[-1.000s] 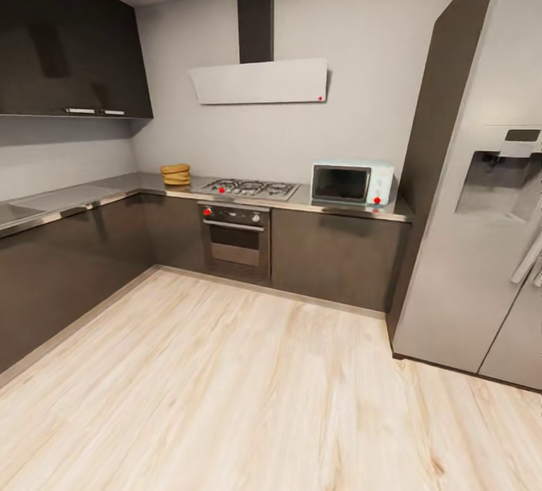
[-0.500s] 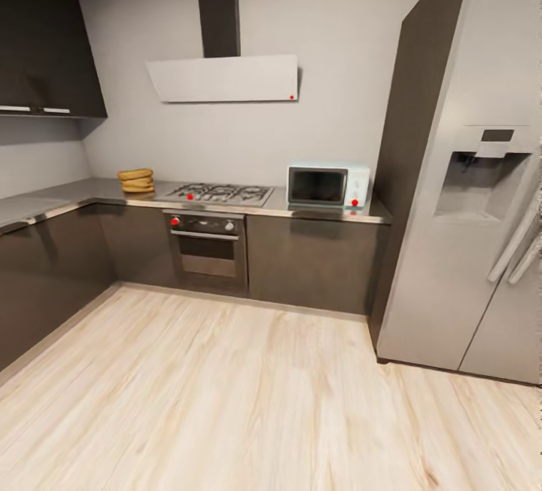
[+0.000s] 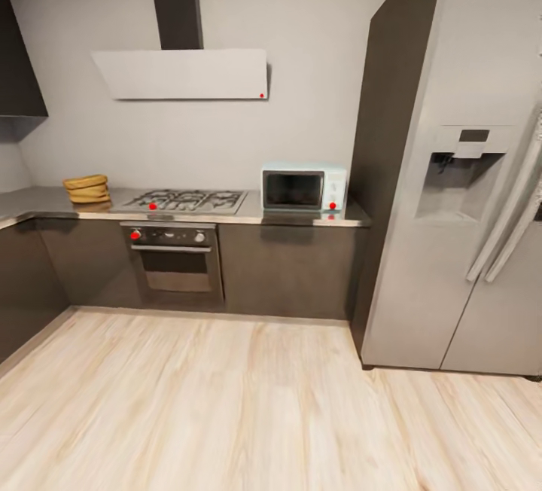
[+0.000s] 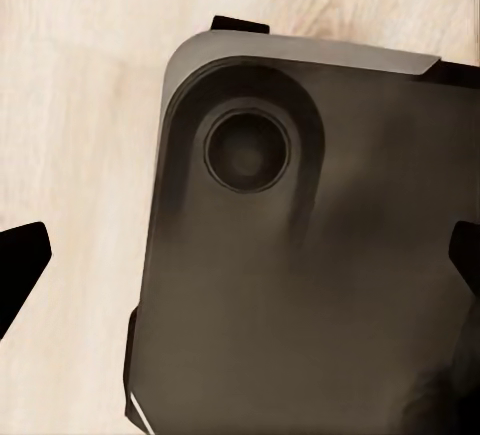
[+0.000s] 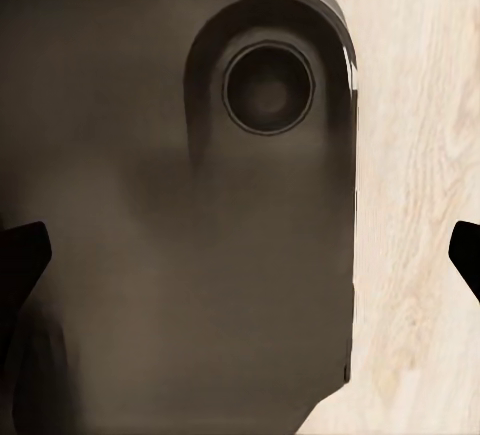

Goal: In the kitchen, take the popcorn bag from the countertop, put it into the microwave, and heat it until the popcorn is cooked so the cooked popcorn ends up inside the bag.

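1. The popcorn bag (image 3: 86, 189) is sitting at the far left of the head view, upright on the countertop (image 3: 45, 202), near the corner where the surface is turning along the left wall.
2. Judging by its wrinkled tan skin, the sack is probably going to handle as light and soft, giving way under a hard squeeze; the thick rolled rim is looking like the firmest place to take hold, with the fingers pinching across it rather than around the body.
3. Just beside the sack, to its right, the gas hob (image 3: 186, 200) is lying flush in the surface, with the built-in oven (image 3: 175, 256) below it and a pale hood (image 3: 182, 74) hanging above on the wall.
4. Further right, the microwave (image 3: 304, 189) is standing on the same surface with its door closed, well apart from the sack, so a carry past the hob is waiting.
5. At the far right a tall steel fridge (image 3: 459, 175) is closing off the run of cabinets.
6. The left gripper (image 4: 240, 275) is showing dark tips at both edges of its wrist picture, spread wide and holding nothing, above the robot's dark base (image 4: 300, 255) and the wooden floor (image 4: 70, 105).
7. The right gripper (image 5: 245, 265) is likewise spread wide and carrying nothing.
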Tool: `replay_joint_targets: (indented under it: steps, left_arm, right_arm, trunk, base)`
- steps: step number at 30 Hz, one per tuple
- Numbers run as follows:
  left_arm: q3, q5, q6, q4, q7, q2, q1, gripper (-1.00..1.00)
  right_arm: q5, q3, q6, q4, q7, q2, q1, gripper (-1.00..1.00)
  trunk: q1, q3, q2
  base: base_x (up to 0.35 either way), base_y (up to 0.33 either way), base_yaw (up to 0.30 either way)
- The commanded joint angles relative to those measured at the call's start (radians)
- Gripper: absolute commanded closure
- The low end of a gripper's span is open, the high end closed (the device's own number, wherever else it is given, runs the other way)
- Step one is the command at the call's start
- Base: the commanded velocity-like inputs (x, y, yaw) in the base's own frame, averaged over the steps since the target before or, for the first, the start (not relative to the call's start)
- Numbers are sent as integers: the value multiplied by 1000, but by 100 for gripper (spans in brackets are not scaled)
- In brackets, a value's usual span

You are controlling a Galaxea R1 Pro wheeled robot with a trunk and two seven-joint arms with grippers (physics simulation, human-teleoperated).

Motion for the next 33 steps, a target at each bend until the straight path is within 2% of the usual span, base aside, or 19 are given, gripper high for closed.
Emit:
replay_joint_targets:
  steps: [1, 12, 33]
  left_arm:
    - [0, 6, -2, 0, 1, 0, 0, -100]
    - [0, 6, -2, 0, 1, 0, 0, -100]
    - [0, 6, -3, 0, 1, 1, 0, -100]
  right_arm:
    - [-4, -1, -4, 0, -1, 0, 0, -100]
    - [-4, -1, -4, -1, -1, 0, 0, -100]
    - [5, 3, -1, -1, -1, 0, 0, -100]
  trunk:
    - [1, -1, 0]
    - [1, -1, 0]
    - [1, -1, 0]
  base:
    - [330, 109, -250]
    - [330, 109, -226]
    - [331, 100, -6]
